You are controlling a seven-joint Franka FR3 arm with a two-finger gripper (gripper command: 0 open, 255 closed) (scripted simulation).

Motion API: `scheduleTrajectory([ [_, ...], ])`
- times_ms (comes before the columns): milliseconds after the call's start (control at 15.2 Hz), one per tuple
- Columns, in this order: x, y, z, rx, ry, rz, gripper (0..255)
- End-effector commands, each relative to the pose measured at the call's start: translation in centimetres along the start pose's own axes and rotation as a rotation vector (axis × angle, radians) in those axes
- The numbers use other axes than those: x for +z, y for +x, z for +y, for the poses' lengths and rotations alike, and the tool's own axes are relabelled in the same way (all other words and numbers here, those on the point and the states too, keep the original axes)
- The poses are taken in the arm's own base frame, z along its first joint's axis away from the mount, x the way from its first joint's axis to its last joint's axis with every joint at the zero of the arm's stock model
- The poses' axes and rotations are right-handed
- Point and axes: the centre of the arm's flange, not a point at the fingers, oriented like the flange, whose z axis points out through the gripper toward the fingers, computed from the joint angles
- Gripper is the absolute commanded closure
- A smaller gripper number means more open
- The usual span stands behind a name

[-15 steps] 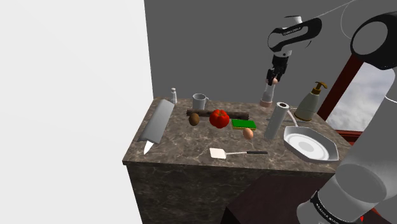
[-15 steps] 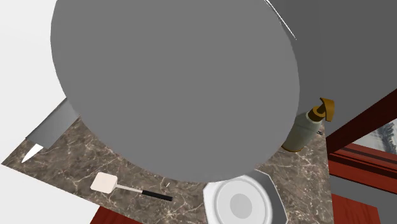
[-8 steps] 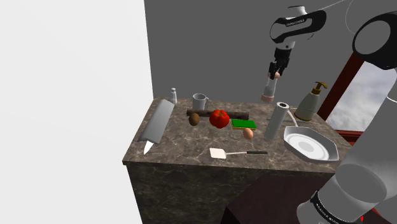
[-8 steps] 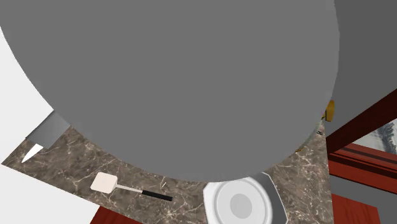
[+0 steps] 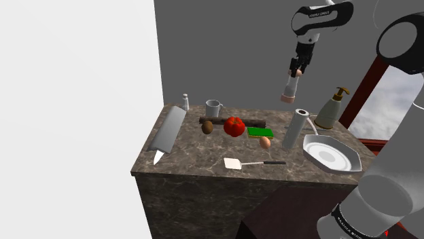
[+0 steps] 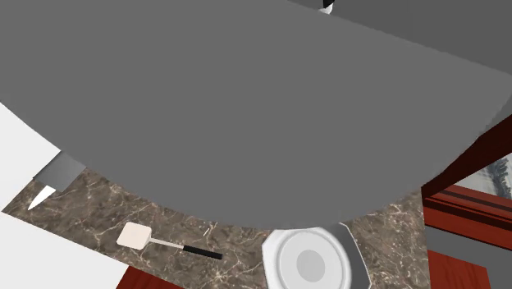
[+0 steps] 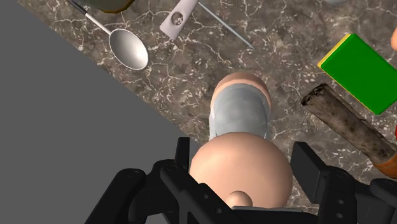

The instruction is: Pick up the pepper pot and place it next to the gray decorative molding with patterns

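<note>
The pepper pot [image 5: 289,87] is a slim grey mill with pinkish ends. It hangs tilted in the air, well above the back of the marble counter [image 5: 197,159]. My gripper [image 5: 296,68] is shut on its upper end. From the wrist, the black fingers [image 7: 310,167] clasp the rounded pink knob of the pepper pot [image 7: 242,130] on both sides, with the counter far below. The gray molding [image 5: 170,131], a long bar with a pointed pale tip, lies along the counter's edge on the shoulder view's left; its end [image 6: 56,176] peeks out in the second exterior view.
On the counter are a small shaker [image 5: 185,102], a mug [image 5: 213,108], a dark stick [image 5: 221,121], a red fruit [image 5: 234,126], a green block [image 5: 259,132], an egg, a brown oval item, a spatula [image 5: 253,163], an upright roll [image 5: 295,129], a white pan [image 5: 331,153] and a soap dispenser [image 5: 331,108]. A grey arm link [image 6: 246,107] blocks the second exterior view.
My gripper has lifted the pepper pot higher above the counter. The grey arm link has spread across more of the second exterior view, hiding the soap dispenser there.
</note>
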Motion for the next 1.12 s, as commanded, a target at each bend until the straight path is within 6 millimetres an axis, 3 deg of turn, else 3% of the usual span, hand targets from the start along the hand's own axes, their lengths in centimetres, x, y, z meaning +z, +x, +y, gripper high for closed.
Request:
scheduleTrajectory([
  [0, -1.2, 0.0, 0.1, 0.000, 0.000, 0.000, 255],
  [1056, -9.6, -0.1, 1.4, 0.000, 0.000, 0.000, 255],
])
